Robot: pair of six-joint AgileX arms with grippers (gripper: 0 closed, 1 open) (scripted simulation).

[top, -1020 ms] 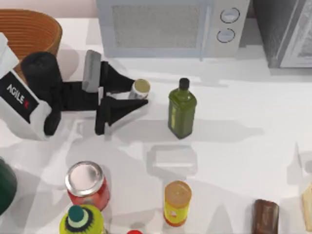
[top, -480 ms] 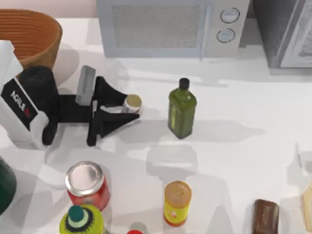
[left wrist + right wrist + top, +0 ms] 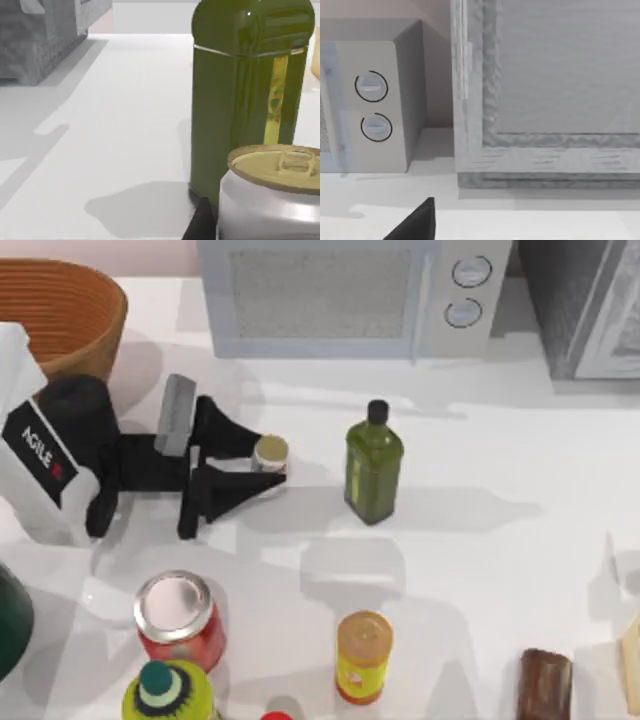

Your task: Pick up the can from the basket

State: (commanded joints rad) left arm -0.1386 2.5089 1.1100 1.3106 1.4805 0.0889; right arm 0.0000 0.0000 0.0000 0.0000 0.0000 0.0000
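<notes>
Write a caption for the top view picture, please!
Left gripper holds the small can on the table, beside the green bottle.

Left arm reaches from the counter's left edge toward the right, white forearm followed by a black wrist. Left end effector [image 3: 262, 468] lies low and level, its two dark fingers [image 3: 235, 432] closed on the can [image 3: 270, 454]. A dark fingertip [image 3: 415, 222] of the right end effector is visible.

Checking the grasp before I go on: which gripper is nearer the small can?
Left. The left gripper has its fingers on either side of the can, out on the table beside the green bottle. The right gripper faces the grey box, far off.
</notes>
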